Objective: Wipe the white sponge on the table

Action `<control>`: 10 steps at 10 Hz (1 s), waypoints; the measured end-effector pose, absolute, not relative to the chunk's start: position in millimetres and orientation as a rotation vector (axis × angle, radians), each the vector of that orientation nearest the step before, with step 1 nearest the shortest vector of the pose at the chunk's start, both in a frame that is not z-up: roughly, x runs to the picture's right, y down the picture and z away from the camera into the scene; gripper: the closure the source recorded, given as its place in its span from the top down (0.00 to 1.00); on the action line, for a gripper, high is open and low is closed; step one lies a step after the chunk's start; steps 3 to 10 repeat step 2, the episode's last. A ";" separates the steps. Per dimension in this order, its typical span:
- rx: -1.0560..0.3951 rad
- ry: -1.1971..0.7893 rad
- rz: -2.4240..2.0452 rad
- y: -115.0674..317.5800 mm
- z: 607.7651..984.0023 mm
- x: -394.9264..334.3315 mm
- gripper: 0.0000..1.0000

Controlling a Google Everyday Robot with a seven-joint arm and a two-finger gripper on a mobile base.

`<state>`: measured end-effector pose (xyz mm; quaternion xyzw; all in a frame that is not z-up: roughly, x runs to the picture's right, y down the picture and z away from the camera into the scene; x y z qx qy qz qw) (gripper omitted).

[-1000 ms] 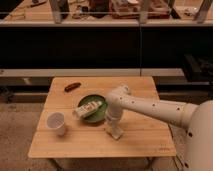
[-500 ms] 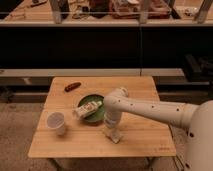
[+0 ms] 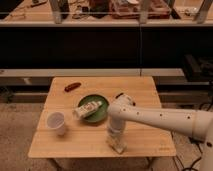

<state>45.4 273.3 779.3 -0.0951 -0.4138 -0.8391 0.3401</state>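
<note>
The white sponge [image 3: 118, 143] lies on the wooden table [image 3: 145, 92], near the front edge, right of centre. My gripper [image 3: 115, 134] points straight down onto it from the white arm [image 3: 160, 118] that reaches in from the right. The gripper sits on top of the sponge and hides most of it; only its lower end shows.
A green plate [image 3: 100, 115] with a pale packet [image 3: 89, 108] on it stands just left of the arm. A white cup [image 3: 56, 122] stands at the front left. A red-brown sausage-shaped item [image 3: 72, 86] lies at the back left. A dark shelf unit stands behind the table.
The gripper and the sponge under it have slid a little toward the front edge of the table. The plate, cup and other items have not moved.
</note>
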 end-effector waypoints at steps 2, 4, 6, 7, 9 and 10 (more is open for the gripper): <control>-0.240 -1.062 -2.175 265.1 779.8 46.9 0.00; -0.240 -1.062 -2.175 265.1 779.8 46.9 0.00; -0.240 -1.062 -2.175 265.1 779.8 46.9 0.00; -0.240 -1.062 -2.175 265.1 779.8 46.9 0.00; -0.240 -1.062 -2.175 265.1 779.8 46.9 0.00; -0.240 -1.062 -2.175 265.1 779.8 46.9 0.00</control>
